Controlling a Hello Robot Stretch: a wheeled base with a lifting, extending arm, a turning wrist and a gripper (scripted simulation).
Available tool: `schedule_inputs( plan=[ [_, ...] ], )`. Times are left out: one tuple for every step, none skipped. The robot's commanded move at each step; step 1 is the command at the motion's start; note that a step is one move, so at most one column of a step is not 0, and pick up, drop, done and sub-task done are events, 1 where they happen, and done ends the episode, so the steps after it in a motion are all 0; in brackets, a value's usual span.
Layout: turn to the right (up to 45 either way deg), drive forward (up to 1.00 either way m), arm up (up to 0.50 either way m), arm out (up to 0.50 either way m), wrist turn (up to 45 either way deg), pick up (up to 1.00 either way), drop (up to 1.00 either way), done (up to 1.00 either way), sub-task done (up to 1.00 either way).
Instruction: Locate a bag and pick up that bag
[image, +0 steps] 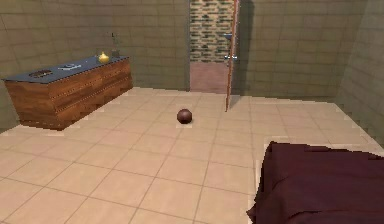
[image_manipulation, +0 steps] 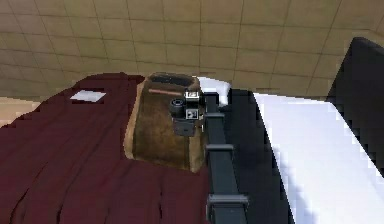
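Black against brown, your gripper (image_manipulation: 181, 118) sits at the far end of the dark arm bar (image_manipulation: 224, 170), with the two small white marker squares (image_manipulation: 191, 99) just beside it. You cannot tell from here how its fingers stand. Because the bag lies right behind them on the bed, you cannot tell either whether the gripper holds anything or touches it.

The bag (image_manipulation: 155, 135) is a brown, soft-looking one with a darker top edge. It rests on the dark red bedspread (image_manipulation: 70, 160), near the middle of the arm side view. On that view's right, beyond the arm, a white sheet or pillow (image_manipulation: 305, 145) covers the bed, and a dark headboard (image_manipulation: 362, 90) rises at its edge. A small pale flat thing (image_manipulation: 88, 97) lies on the spread well apart from the bag, toward the view's left. Beige wall tiles (image_manipulation: 260, 40) run behind the bed.

In the forward view you have a corner of the same dark red bed (image: 320, 185) at the lower right and tan floor tiles (image: 120, 160) ahead. A dark ball (image: 184, 116) rests on the floor near the middle. A wooden counter (image: 75, 95) stands along the left wall with a yellow object (image: 104, 58) on top, and a door (image: 233, 55) stands ajar at the back.
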Motion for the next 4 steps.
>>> schedule_inputs(
  plan=[
    [0.0, 0.00, -0.30, 0.00, 0.0, 0.00, 0.00, 0.00, 0.00],
    [0.0, 0.00, 0.00, 0.00, 0.0, 1.00, 0.00, 0.00, 0.00],
    [0.0, 0.00, 0.10, 0.00, 0.0, 0.00, 0.00, 0.00, 0.00],
    [0.0, 0.00, 0.00, 0.00, 0.0, 0.00, 0.00, 1.00, 0.00]
  ],
)
